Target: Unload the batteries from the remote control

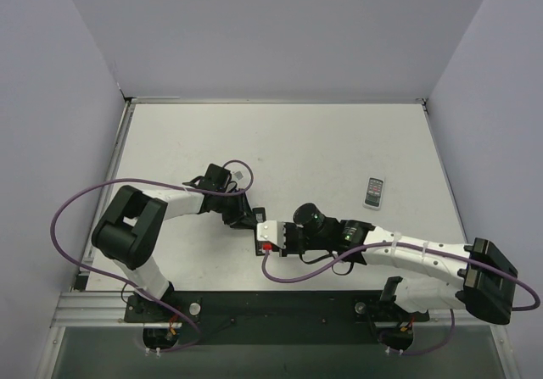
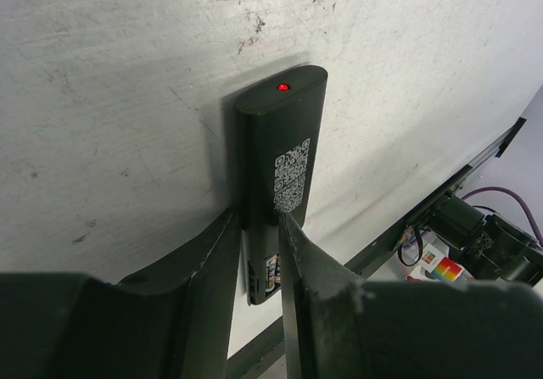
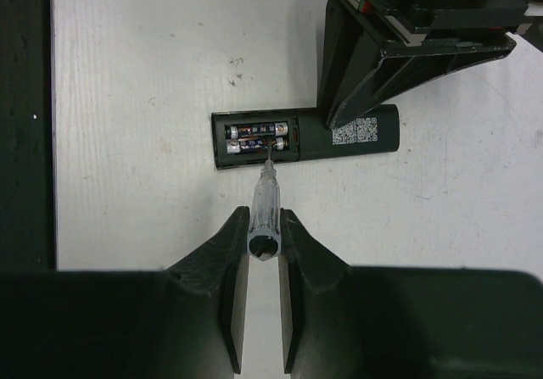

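Black slim remote control (image 3: 307, 142): back up, QR sticker (image 2: 291, 175).
Left pincer (image 2: 259, 226): clenched across remote's sides.
Right pincer (image 3: 263, 226): grasps pale translucent strip (image 3: 265, 205), tip at grey cylindrical batteries (image 3: 257, 136).

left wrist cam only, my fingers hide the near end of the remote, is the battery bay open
observer: yes, the right wrist view shows the compartment of the remote control open.
operator: batteries in it
observer: two batteries lie inside, side by side.
operator: what is the right arm holding
observer: the right fingers grip a pale translucent tool, its tip reaching into the compartment.
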